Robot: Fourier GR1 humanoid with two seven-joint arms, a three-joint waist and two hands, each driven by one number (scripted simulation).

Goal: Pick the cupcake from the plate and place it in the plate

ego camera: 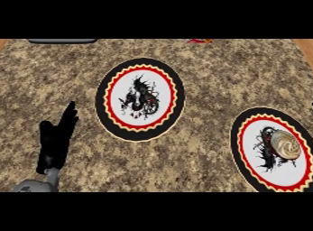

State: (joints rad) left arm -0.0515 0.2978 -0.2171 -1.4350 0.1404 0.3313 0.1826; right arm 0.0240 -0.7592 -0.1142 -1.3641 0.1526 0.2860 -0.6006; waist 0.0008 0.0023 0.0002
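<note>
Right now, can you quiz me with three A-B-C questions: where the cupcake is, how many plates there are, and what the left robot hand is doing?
1. Where is the cupcake? A on the right plate; B in a bowl; C on the floor.
2. How many plates show? A one; B two; C four.
3. The left robot hand is: A open; B curled round the cupcake; C holding a spoon.
Answers: 1 A, it sits on the right plate's patterned face. 2 B, the middle plate and the right one. 3 A, its fingers are straight and hold nothing.
</note>
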